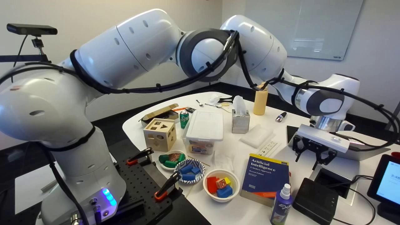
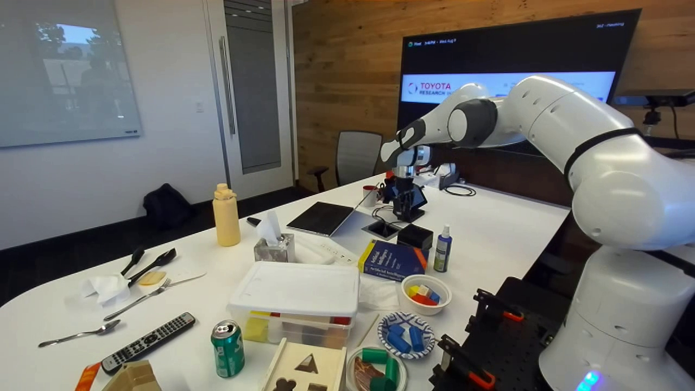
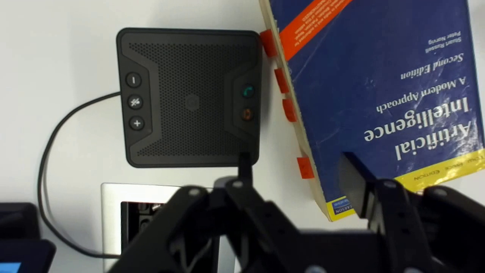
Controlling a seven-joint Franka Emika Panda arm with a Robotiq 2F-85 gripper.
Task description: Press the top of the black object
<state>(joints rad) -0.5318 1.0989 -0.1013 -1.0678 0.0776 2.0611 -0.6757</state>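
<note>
The black object is a low, matte-black boxy device on the white table. In the wrist view the black object shows a perforated raised top, three buttons on one side and two coloured ones on the other. It also shows in both exterior views, beside the blue book: the black object and, partly behind the book, the black object. My gripper is open and empty, above the table and apart from the device. In the wrist view one fingertip of the gripper overlaps the device's near corner; the other is over the book.
The blue book lies close beside the device. A spray bottle stands by it. A table cable well, a cable, a tablet display and a laptop are near. A bowl holds blocks.
</note>
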